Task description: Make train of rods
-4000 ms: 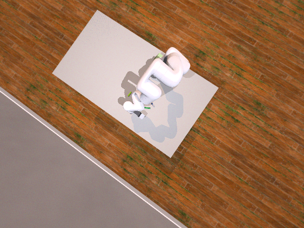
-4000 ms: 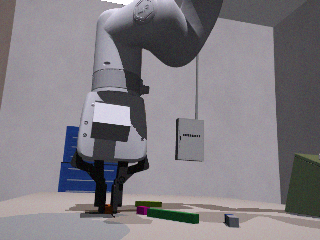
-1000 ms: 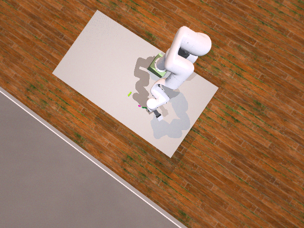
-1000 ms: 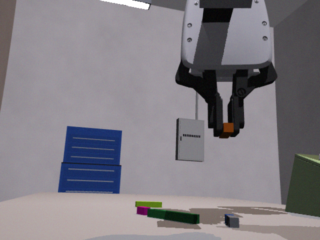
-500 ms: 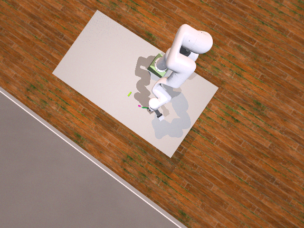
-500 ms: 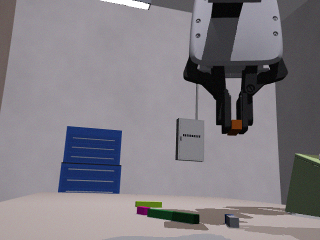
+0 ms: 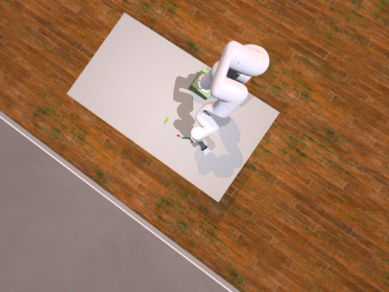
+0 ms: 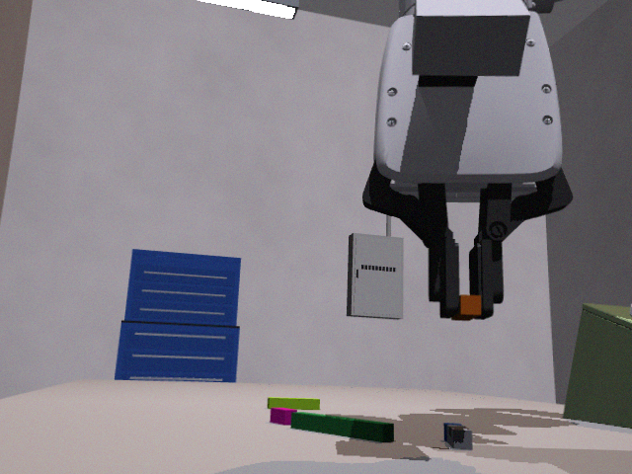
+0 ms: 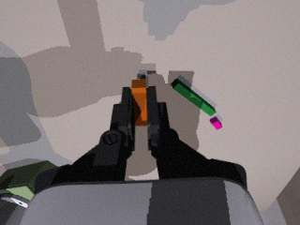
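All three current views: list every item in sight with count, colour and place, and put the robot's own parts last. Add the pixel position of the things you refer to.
green rod (image 7: 185, 137) (image 8: 339, 426) (image 9: 194, 97): 1, green, flat on the table
magenta rod (image 7: 178, 135) (image 8: 281, 416) (image 9: 216, 123): 1, magenta, by one end of the green rod
lime rod (image 7: 165, 120) (image 8: 293, 403): 1, lime, on the table
grey rod (image 8: 463, 439): 1, grey, on the table, something blue behind it
orange rod (image 8: 470, 304) (image 9: 140, 103): 1, orange, raised between the fingers
table (image 7: 125, 78) (image 8: 153, 434): 1, pale, under the rods
panel (image 8: 178, 300): 1, blue, at the wall
cabinet (image 8: 377, 290): 1, grey, at the wall
lamp (image 8: 255, 7): 1, white, overhead
floor (image 7: 78, 151): brown planks, around the table
base block (image 7: 205, 97) (image 8: 602, 372): 1, green, under the arm
arm (image 7: 230, 90): 1, white
pincer (image 8: 467, 311) (image 9: 140, 100): 1, black fingers, shut on the orange rod

The tool (image 8: 467, 306) (image 9: 140, 100) has lifted the orange rod (image 8: 470, 306) (image 9: 140, 105) and carried it across, over near the grey rod (image 8: 461, 438)
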You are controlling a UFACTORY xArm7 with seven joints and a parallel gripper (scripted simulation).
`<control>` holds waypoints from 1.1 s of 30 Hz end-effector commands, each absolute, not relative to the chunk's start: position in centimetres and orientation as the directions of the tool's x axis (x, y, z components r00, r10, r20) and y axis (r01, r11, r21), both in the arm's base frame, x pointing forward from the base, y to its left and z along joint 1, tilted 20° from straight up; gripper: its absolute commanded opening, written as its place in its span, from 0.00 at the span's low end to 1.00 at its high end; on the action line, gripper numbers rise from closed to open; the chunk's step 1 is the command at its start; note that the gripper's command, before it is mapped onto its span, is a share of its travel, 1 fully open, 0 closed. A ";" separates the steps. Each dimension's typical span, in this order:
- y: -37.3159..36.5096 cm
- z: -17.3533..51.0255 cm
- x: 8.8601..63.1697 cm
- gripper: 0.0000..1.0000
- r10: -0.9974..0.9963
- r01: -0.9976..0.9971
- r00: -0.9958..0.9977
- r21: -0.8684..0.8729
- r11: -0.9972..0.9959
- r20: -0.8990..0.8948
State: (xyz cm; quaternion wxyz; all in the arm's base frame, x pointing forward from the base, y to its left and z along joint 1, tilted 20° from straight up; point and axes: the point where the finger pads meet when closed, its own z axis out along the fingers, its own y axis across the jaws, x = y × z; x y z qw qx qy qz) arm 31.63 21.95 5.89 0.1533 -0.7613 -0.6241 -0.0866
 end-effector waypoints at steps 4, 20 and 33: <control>22.7 4.1 31.7 0.04 0.922 0.977 0.206 -0.122 -0.175 0.328; 24.0 0.7 31.6 0.04 0.922 0.977 0.206 -0.122 -0.175 0.327; 24.0 0.7 31.5 0.04 0.922 0.977 0.206 -0.122 -0.175 0.327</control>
